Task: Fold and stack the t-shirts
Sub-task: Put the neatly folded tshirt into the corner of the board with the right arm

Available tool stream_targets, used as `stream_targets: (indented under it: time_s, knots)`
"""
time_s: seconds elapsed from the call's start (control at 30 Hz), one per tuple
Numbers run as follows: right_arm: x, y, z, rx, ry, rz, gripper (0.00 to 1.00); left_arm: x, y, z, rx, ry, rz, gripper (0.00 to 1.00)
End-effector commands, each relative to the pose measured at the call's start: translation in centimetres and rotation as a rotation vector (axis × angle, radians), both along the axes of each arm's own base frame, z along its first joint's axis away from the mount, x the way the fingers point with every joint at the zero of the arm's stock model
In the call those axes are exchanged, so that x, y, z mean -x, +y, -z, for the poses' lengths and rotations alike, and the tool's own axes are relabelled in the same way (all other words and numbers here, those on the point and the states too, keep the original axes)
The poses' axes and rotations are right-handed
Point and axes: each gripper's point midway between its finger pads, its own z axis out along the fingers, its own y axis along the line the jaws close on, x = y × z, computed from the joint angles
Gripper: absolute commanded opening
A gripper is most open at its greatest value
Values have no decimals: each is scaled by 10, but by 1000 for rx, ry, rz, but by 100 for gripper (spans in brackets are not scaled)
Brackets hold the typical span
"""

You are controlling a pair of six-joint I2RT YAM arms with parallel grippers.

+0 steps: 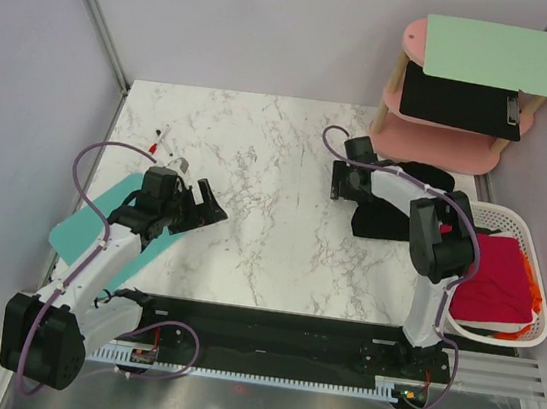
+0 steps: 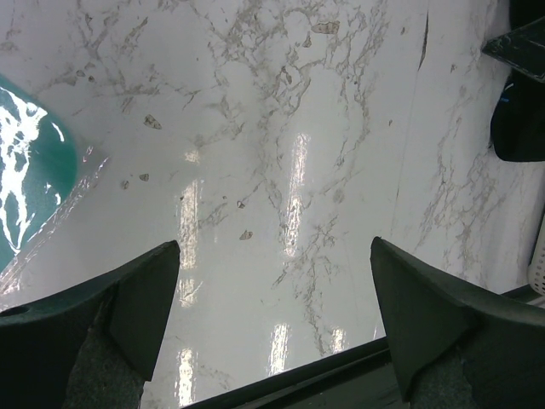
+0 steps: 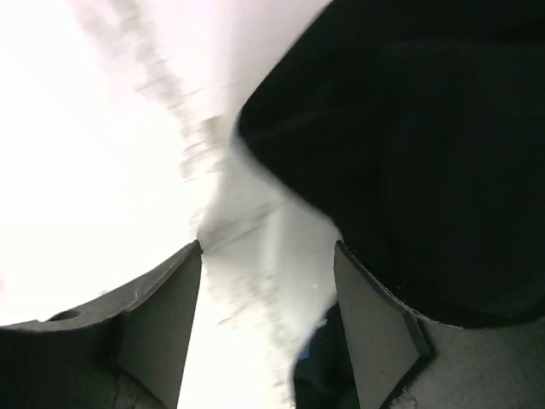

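The left fingers [image 1: 210, 204] are being held spread to their widest above the marble tabletop [image 1: 259, 162], and nothing is being gripped between them. In the left wrist view only bare, glossy stone is showing in the gap. The teal cutting board [image 1: 76, 231] is lying under the left arm at the tabletop's left edge, and one corner of it is being caught at the left of that wrist view. Some small pen-like items [image 1: 158, 141] are lying near the far left corner, too small to be told apart.

The right fingers [image 1: 341, 180] are being held well parted, low over the tabletop at the left edge of the black t-shirt [image 1: 393, 218]. In the blurred right wrist view the tabletop is showing between them. The black cloth is lying just beside and beyond one finger and is not being clamped. This shirt is lying bunched on the right side of the tabletop, and it is being partly hidden by the right arm.

The crimson-red t-shirt [image 1: 498, 279] is lying in the white basket [image 1: 509, 215] at the right edge, with orange fabric [image 1: 536, 298] showing along its right side. A pink three-tier stand [image 1: 414, 132] is standing at the far right corner. A pale green board [image 1: 495, 54] is being carried on its top tier and a black clipboard [image 1: 463, 103] on the middle one.
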Motion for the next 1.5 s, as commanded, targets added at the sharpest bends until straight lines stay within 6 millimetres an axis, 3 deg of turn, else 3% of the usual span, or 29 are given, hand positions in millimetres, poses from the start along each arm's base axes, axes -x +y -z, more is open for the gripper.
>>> stream_targets:
  time_s: [0.0,0.17,0.27,0.33,0.4,0.43,0.47,0.6,0.87,1.03,1.47]
  knots:
    - [6,47,-49,-96,-85,-137,72,-6,-6,-10,21,-52,35,100]
    - [7,75,-90,-248,-195,-197,79,-4,-7,-9,25,-50,42,100]
    - [6,72,-103,-248,-231,-180,79,-1,-7,-10,28,-58,46,100]
    - [6,58,-103,-197,-251,-131,75,0,-7,-9,29,-61,46,100]
    - [3,37,-111,-130,-297,-55,58,1,-7,-9,28,-64,49,100]
    - [6,28,-108,-111,-296,-29,11,0,-7,-9,29,-63,50,100]
    - [5,21,-111,-97,-309,-2,0,1,-7,-8,29,-57,51,100]
    - [5,-23,-100,34,-281,125,0,2,-8,-5,30,-46,55,100]
    - [11,-60,-73,168,-204,218,0,5,-7,2,26,-36,52,100]
    - [13,-61,-48,198,-140,210,0,5,-7,5,27,-29,50,100]
    - [11,-20,-2,98,-28,117,0,7,-7,7,27,-24,53,100]
